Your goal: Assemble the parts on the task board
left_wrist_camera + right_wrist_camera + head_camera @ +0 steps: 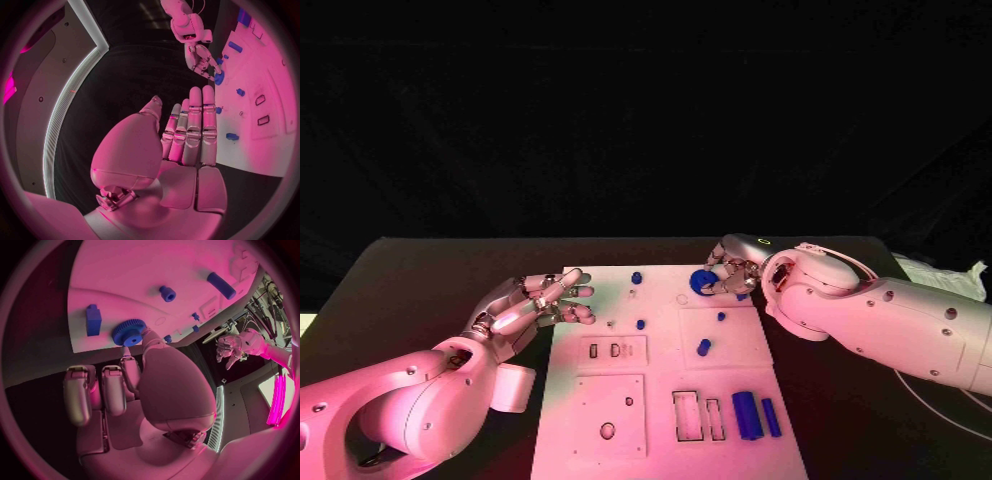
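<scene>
My right hand (728,272) was at the far edge of the board (733,440), its fingertips pinching a blue gear (702,282); in the right wrist view the gear (129,332) sat at the tip of my thumb, flat against the board surface (125,270). I could not tell whether the gear was already seated on a post or only resting there. The gear lay directly under this hand, on the side of the fingers toward the board's middle, with its axis upright, normal to the board. My left hand (538,303) was at the board's left edge, near the far left corner, fingers straight and close together, holding nothing; the left wrist view confirmed the extended fingers (194,130) beside the board (275,125). My right hand was therefore the nearer one to the gear, with my left hand well apart from it across the board's width. Other blue parts remained on the board: a small peg (636,277) near the far edge, a short piece (704,347) in the middle, and two long bars (756,416) near the right edge toward me. I judged that the coming move depended on keeping the gear's axis upright.
</scene>
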You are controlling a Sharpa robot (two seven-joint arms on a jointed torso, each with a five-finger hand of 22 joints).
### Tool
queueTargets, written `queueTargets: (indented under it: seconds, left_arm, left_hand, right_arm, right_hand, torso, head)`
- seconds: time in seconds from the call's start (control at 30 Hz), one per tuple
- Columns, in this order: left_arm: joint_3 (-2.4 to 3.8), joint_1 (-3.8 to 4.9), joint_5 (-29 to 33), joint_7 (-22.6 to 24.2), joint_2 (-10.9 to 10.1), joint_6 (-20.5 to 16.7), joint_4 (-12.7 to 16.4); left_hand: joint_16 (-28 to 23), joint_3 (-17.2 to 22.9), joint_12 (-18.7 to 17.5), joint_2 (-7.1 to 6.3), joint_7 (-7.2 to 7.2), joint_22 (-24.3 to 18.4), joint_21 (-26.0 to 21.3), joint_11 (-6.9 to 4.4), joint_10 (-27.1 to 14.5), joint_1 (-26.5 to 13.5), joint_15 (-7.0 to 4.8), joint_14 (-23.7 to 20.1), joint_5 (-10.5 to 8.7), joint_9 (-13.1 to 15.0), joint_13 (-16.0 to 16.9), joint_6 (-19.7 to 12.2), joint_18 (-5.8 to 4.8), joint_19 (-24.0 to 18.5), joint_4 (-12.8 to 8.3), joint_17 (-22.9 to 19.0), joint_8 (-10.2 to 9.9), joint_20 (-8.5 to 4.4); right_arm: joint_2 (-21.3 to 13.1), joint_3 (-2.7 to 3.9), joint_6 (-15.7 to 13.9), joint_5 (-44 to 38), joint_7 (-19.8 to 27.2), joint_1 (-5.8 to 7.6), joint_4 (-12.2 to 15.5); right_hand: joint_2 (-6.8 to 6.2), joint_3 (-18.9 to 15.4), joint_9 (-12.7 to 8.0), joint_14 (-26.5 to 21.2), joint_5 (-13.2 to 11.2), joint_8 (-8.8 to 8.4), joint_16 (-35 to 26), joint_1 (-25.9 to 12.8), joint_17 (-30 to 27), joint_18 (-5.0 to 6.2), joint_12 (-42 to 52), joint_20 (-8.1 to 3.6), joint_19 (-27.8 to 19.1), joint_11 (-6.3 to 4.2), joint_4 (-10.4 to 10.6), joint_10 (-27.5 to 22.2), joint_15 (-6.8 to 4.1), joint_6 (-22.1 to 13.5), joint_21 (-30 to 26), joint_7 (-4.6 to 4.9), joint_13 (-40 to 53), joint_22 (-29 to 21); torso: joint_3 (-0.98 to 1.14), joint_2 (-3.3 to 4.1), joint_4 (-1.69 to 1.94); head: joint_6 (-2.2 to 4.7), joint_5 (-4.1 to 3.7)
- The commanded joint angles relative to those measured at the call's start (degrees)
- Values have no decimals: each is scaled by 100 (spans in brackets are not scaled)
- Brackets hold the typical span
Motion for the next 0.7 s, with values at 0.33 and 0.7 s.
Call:
queueTargets:
  seconds: [0.33,0.7]
  left_arm:
    - [3,6,12,6,18,133,-7]
    - [2,6,12,4,16,139,-8]
  left_hand:
    - [-9,1,-40,23,39,5,21,22,6,10,5,21,-29,-4,9,12,51,9,-42,5,-26,15]
    - [-9,1,-40,23,39,5,21,22,6,10,5,21,-29,-4,9,12,51,9,-42,5,-26,15]
  right_arm:
    - [65,1,310,-191,-37,-21,-104]
    - [85,0,400,-645,-87,-57,-79]
  right_hand:
    - [129,32,17,393,41,63,54,57,370,-92,141,-16,102,-42,-76,117,38,149,46,-19,134,799]
    - [258,219,83,400,-247,211,81,360,424,-103,327,-65,139,-134,-306,188,-36,527,69,-128,335,856]
  torso:
    - [4,3,2]
    - [2,2,4]
  head:
    - [-34,-2]
    - [-50,6]
